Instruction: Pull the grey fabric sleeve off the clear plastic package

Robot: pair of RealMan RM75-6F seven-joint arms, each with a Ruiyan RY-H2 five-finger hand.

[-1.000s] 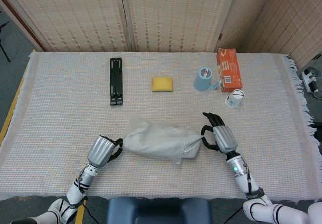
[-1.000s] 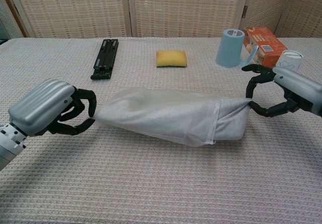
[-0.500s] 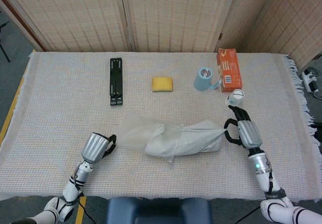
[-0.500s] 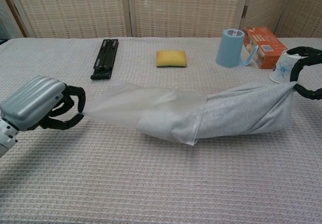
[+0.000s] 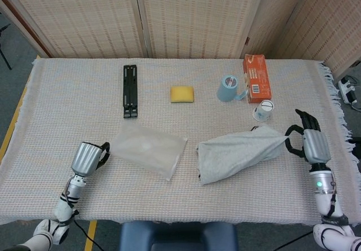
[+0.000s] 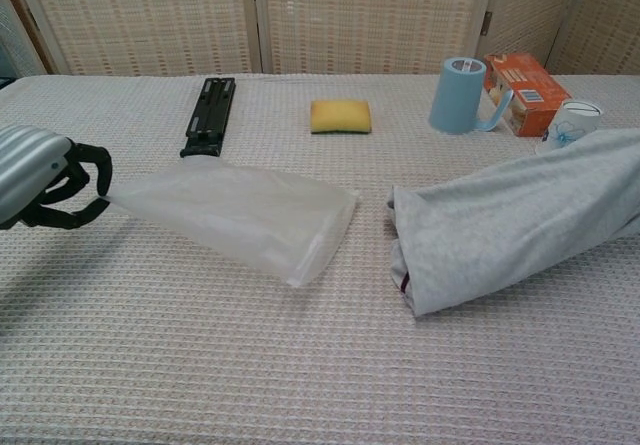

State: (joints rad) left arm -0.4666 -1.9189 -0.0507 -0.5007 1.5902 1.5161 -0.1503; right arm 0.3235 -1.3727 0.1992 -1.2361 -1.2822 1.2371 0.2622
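1. we see the bench (image 5: 67, 93) covered with a pale woven cloth.
2. the grey sleeve (image 5: 237, 152) lies right of centre, fully clear of the package, its far end lifted.
3. the clear plastic package (image 5: 148, 148) lies left of centre, apart from the sleeve.
4. our right hand (image 5: 307, 141) pinches the sleeve's right end; the chest view does not show this hand.
5. our left hand (image 6: 45, 180) is clamped on the package's left corner.
6. at the back stand an orange box (image 5: 256, 77), a black bar (image 5: 130, 90), a blue mug (image 5: 228, 88), a yellow sponge (image 5: 182, 93) and a small cup (image 5: 263, 110).
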